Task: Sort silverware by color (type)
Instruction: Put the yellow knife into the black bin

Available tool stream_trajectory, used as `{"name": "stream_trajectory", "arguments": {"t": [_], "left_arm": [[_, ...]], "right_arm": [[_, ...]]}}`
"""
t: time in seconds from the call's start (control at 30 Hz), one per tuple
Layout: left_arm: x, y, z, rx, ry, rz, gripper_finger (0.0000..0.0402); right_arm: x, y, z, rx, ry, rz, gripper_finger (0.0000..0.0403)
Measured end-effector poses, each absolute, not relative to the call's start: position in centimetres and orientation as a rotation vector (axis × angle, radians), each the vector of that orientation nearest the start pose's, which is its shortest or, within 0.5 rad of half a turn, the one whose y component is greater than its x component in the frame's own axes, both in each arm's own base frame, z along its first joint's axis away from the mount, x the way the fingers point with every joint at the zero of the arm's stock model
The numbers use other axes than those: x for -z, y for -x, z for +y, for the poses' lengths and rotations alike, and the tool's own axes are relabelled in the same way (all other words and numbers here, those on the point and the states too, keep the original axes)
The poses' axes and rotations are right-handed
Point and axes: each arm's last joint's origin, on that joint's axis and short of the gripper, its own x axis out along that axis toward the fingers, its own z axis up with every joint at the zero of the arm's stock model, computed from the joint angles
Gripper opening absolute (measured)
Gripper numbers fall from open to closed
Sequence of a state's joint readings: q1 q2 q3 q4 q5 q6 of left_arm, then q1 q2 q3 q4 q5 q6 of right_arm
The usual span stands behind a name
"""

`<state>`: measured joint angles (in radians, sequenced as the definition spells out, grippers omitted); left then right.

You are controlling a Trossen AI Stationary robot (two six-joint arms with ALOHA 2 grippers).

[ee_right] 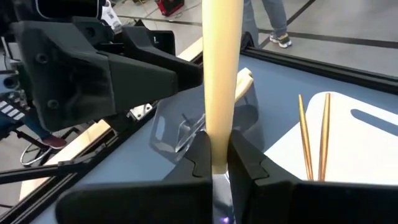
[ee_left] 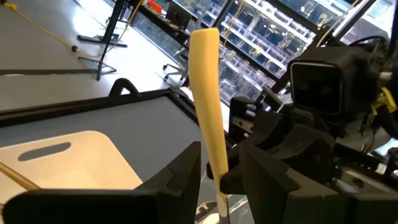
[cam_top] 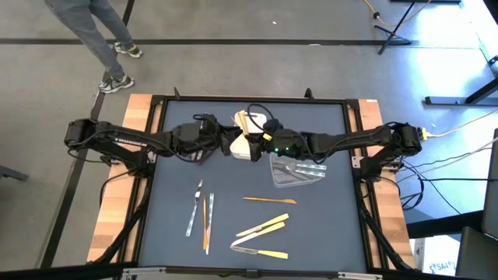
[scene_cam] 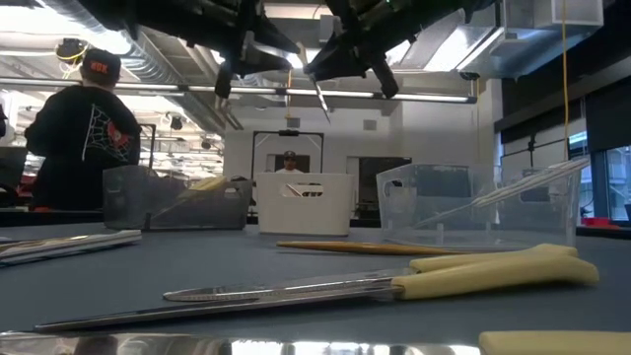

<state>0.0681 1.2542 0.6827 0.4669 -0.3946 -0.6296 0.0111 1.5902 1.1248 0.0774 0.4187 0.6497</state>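
Your right gripper (ee_right: 219,163) pinches a pale yellow knife (ee_right: 221,74) above the counter (cam_top: 171,187); your left gripper (ee_left: 217,177) stands spread beside its handle.

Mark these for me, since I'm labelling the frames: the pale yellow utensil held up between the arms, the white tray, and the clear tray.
pale yellow utensil (ee_right: 221,74): right wrist view, handle middle.
white tray (scene_cam: 304,204): low view, front wall.
clear tray (cam_top: 282,176): high view, near corner of its floor.
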Motion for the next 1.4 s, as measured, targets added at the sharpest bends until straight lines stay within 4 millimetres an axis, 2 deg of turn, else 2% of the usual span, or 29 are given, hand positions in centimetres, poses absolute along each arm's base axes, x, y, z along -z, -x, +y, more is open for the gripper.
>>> {"name": "stream_trajectory", "arguments": {"t": [0.7,1.4], "left_arm": [[-26.1,-26.9,2.8,-0.489,0.598,-0.041,0.0103],[-26.1,-26.9,2.8,-0.488,0.621,-0.047,0.0103]], "right_arm": [[-26.7,-36.0,1.2,0.482,-0.533,0.283,0.0007],[-26.7,-36.0,1.4,0.488,-0.603,0.266,0.0007]]}}
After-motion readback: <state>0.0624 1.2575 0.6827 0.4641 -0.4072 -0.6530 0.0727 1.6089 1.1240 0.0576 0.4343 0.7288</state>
